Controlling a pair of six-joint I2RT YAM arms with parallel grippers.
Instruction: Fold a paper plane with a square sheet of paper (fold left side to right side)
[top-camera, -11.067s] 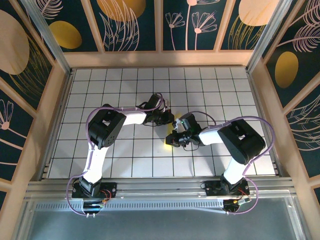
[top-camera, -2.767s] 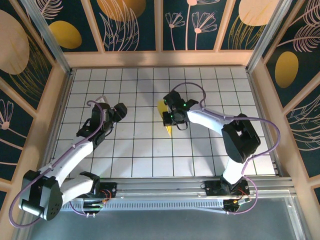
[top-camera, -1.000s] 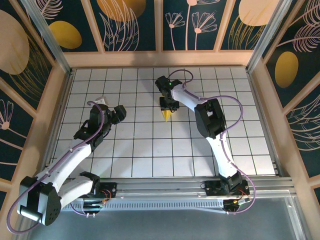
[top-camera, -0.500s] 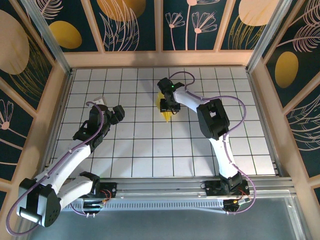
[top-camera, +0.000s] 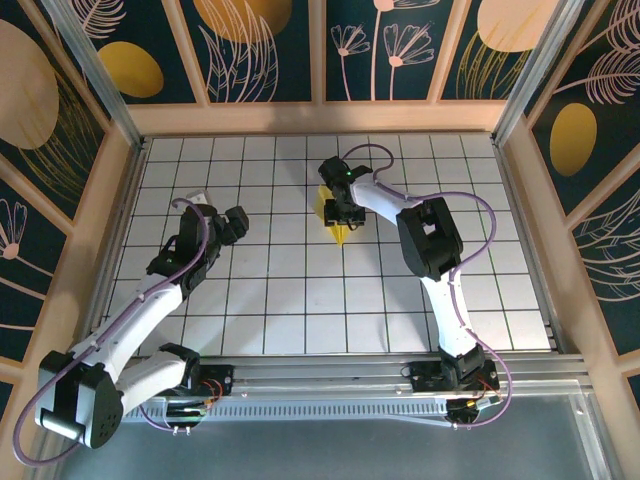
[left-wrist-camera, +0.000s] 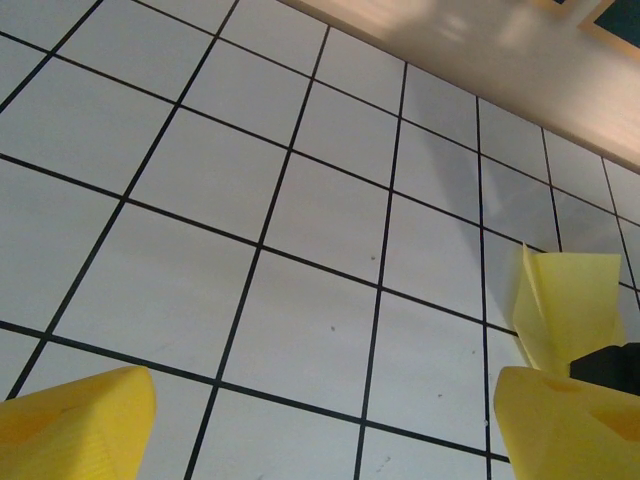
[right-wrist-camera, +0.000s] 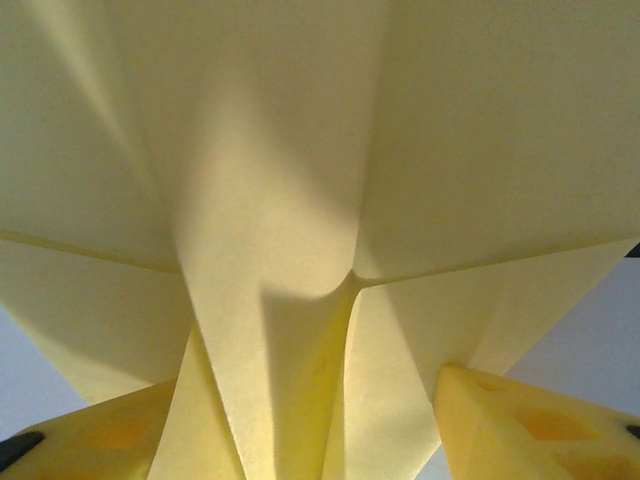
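The paper plane (top-camera: 335, 218) is the single sheet of folded, thin, matt yellow paper, a narrow dart with its point toward the arm bases; it lies on the table (top-camera: 300, 300) in the far middle, nearer the back wall (top-camera: 320, 117) than the bases. In the right wrist view the plane (right-wrist-camera: 300, 180) is smooth and creased, two bent wings slanting down into an open centre fold. The right end effector (top-camera: 345, 208) sits over the plane's wide end; its two yellow fingers (right-wrist-camera: 525, 430) stand apart on either side of the centre fold, and I cannot tell whether they touch the paper. The left end effector (top-camera: 235, 222) hovers well apart to the left, spread wide with nothing between its two yellow, ribbed fingertips (left-wrist-camera: 80, 420); from its wrist the plane (left-wrist-camera: 565, 310) shows at the right edge, one wing lifted. The table is glossy white, ruled into squares by thin black lines, and boxed by pale wooden walls under dark flower-patterned panels; bare tiles lie open all round the plane, most of them toward the near edge.
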